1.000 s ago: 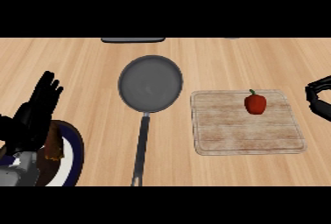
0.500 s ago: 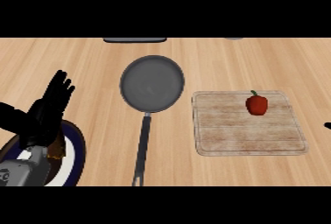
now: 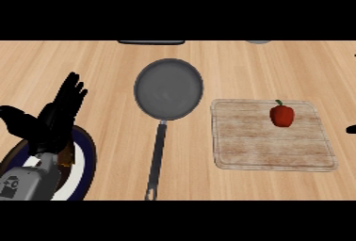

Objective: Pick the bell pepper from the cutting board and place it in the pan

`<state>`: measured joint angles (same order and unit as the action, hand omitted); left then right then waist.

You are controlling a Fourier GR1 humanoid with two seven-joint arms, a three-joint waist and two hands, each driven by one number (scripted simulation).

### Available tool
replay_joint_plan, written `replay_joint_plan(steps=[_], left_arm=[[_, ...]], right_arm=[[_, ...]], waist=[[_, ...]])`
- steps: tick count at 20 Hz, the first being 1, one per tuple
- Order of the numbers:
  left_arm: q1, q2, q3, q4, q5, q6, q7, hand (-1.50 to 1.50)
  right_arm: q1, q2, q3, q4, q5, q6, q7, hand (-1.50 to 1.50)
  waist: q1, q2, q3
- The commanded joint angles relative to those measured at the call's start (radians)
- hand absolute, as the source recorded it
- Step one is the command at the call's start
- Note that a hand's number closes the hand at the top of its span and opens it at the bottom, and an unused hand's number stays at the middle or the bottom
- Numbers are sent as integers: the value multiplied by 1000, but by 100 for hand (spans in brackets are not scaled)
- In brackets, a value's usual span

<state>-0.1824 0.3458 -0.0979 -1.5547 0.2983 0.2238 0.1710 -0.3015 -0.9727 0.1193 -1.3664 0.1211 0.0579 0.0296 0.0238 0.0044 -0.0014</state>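
Observation:
A red bell pepper [image 3: 281, 116] with a green stem stands upright on the pale wooden cutting board [image 3: 268, 148], near the board's far right corner. Left of the board lies the grey round pan [image 3: 169, 88], its long dark handle [image 3: 157, 159] pointing toward me. My left hand [image 3: 57, 118] is at the far left, open with fingers pointing up, well away from pan and pepper. Of my right hand [image 3: 351, 128] only a small black sliver shows at the right edge, to the right of the board and apart from the pepper.
A white plate with a dark blue rim [image 3: 87, 160] lies under my left forearm at the lower left. At the counter's far edge sit a dark flat object [image 3: 151, 42] and a grey round object [image 3: 259, 41].
My right hand has withdrawn to the right, almost out of view. My left hand has shifted slightly right and up. Pepper, board and pan have not moved.

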Motion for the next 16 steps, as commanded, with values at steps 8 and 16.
replay_joint_plan(steps=[8,16], left_arm=[[20,11,7,-53,-8,-8,52,0],[-21,-16,38,-49,-36,-3,77,0]], right_arm=[[-179,21,235,109,102,399,211,-150],[-245,117,256,75,232,513,289,-150]], waist=[[7,-2,1],[-16,-4,1]])
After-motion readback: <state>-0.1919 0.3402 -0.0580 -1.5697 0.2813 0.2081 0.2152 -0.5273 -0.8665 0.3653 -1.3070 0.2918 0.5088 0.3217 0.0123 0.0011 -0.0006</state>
